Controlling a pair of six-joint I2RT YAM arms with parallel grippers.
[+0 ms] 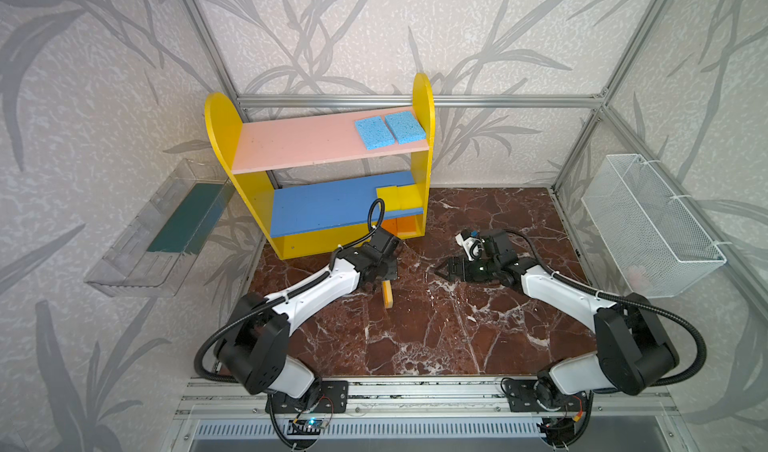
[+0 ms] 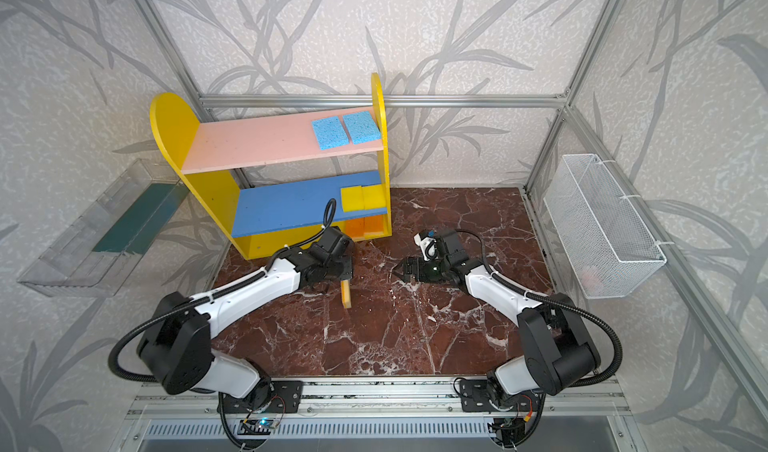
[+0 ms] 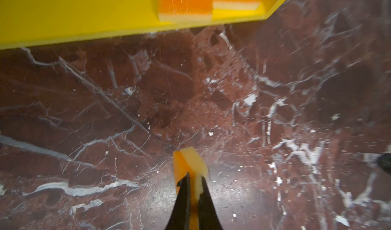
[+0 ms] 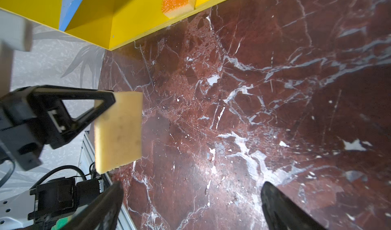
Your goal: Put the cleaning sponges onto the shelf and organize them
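Note:
My left gripper (image 1: pixel 385 282) (image 3: pixel 194 177) is shut on a pale yellow sponge (image 1: pixel 388 296) (image 3: pixel 191 162) (image 4: pixel 118 131) with an orange side, held on edge just above the marble top in front of the shelf (image 1: pixel 220 125). My right gripper (image 1: pixel 441 270) (image 4: pixel 192 185) hangs open and empty to the right of it, pointing at the sponge with a gap between. Two blue sponges (image 1: pixel 374 133) (image 1: pixel 405 126) lie on the pink board at its right end. Two yellow sponges (image 1: pixel 390 199) sit on the blue board, and two orange sponges (image 1: pixel 405 226) (image 3: pixel 184 0) on the yellow base.
A clear tray with a dark green liner (image 1: pixel 183 221) hangs on the left wall. A white wire basket (image 1: pixel 652 225) hangs on the right wall. The red marble top (image 1: pixel 436 329) stretches from the shelf to the front rail.

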